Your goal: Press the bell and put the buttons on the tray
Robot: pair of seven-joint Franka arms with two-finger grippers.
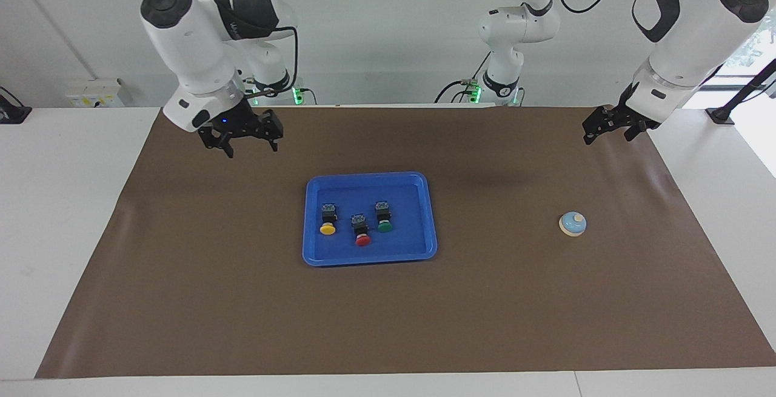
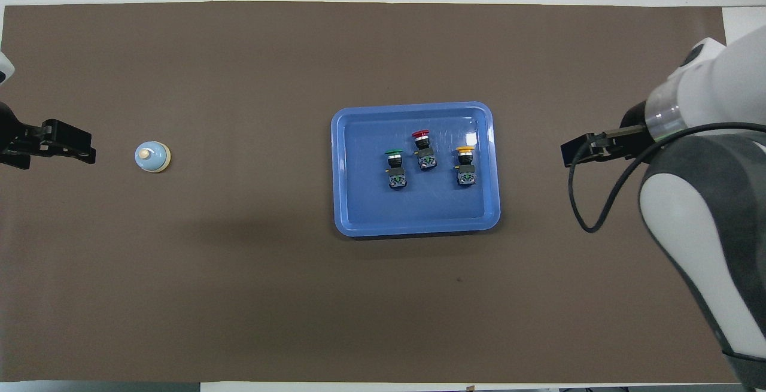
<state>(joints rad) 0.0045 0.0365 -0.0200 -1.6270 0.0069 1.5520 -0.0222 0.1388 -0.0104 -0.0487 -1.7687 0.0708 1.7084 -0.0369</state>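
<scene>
The blue tray lies mid-table; it also shows in the overhead view. On it stand the yellow button, the red button and the green button, none held. The bell sits on the mat toward the left arm's end. My right gripper is open and empty, raised over the mat toward the right arm's end, clear of the tray. My left gripper waits in the air over the mat's edge, apart from the bell.
A brown mat covers the table. White table shows around it. A black cable hangs from the right arm's wrist.
</scene>
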